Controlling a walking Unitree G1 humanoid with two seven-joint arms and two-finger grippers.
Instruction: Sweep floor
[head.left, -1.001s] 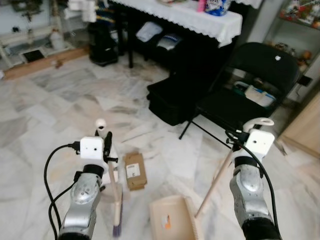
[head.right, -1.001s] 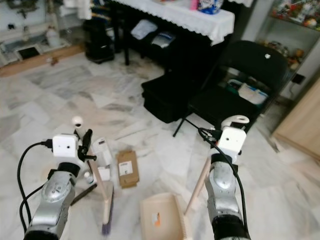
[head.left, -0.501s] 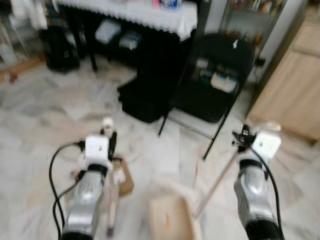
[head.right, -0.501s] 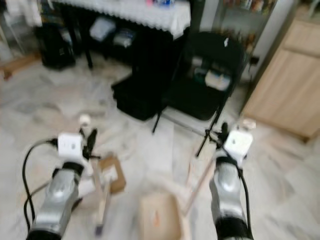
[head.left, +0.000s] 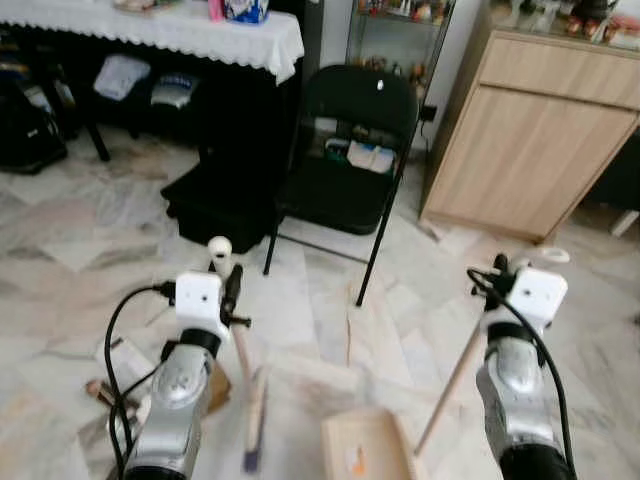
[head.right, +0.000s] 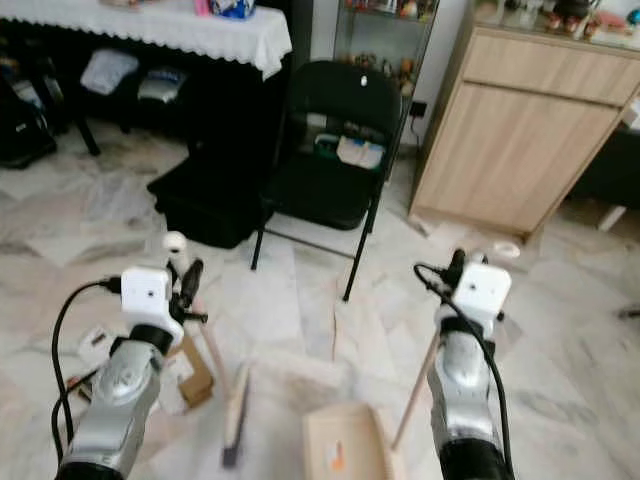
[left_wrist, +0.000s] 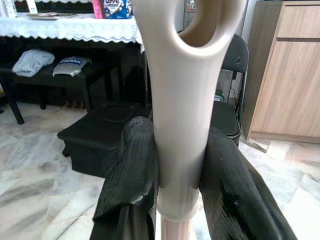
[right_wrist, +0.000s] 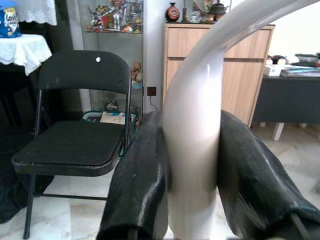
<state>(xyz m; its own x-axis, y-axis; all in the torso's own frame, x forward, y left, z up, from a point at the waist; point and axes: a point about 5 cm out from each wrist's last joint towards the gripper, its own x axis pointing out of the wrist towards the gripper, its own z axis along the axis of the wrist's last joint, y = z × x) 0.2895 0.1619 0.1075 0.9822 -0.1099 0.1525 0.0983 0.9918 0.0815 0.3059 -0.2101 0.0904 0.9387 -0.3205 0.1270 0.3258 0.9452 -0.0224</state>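
My left gripper is shut on the cream top of a broom handle; in the left wrist view its black fingers clamp the handle from both sides. The broom's brush head rests on the marble floor below. Over on the other side, my right gripper is shut on the pale grip of a long wooden handle. That handle runs down to a tan dustpan on the floor between my arms. A flattened cardboard box and paper scraps lie by my left arm.
A black folding chair stands straight ahead with a black case on the floor to its left. A table with a white cloth is at the back left. A wooden cabinet fills the back right.
The whole view has swung to the right, so the chair and cabinet now stand ahead. Both grippers keep their hold on the broom and the dustpan handle.
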